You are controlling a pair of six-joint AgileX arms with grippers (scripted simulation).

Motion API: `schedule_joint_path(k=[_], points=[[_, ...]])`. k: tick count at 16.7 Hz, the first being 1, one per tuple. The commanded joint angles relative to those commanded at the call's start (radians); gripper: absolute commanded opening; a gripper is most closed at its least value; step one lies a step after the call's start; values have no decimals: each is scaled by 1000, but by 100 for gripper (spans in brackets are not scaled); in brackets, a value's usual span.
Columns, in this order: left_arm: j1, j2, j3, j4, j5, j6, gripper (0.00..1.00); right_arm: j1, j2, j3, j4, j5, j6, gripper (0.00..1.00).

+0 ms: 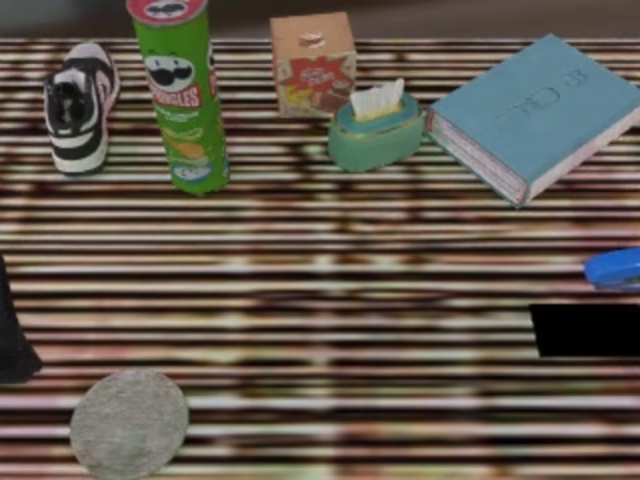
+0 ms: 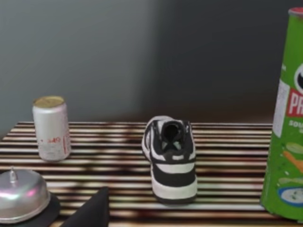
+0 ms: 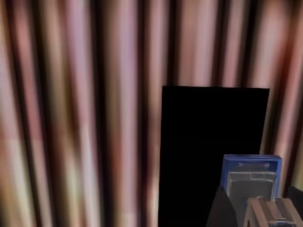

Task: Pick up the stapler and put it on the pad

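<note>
Starting big: striped table [image 1: 320, 300] has open room through the middle, teal book [image 1: 535, 115] at 1 o'clock with cover lettering unreadable, green can [image 1: 180, 95] at 11 reading "Pringles", left arm [image 1: 12, 335] parked at 9 by the edge. Black pad [image 1: 585, 330] lies at 3 o'clock, cut off by the right edge, blue stapler [image 1: 612, 268] just off its 12 o'clock side. Right gripper [image 3: 258, 208] is clamped on the stapler, silvery underside toward the wrist camera, pad behind it.

Both arms show only plain matte black: a dark fingertip [image 3: 222, 210] and a dark, blunt-ended left arm [image 1: 12, 345].
</note>
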Motion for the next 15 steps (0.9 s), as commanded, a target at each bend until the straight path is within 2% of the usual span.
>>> schedule_joint_path(k=[6,12,15], points=[[0,0,0,0,0,0,100,41,94,-167,271,2,52,0],[0,0,0,0,0,0,100,49,108,-192,304,1,60,0],[0,0,0,0,0,0,100,49,108,-192,304,1,60,23]])
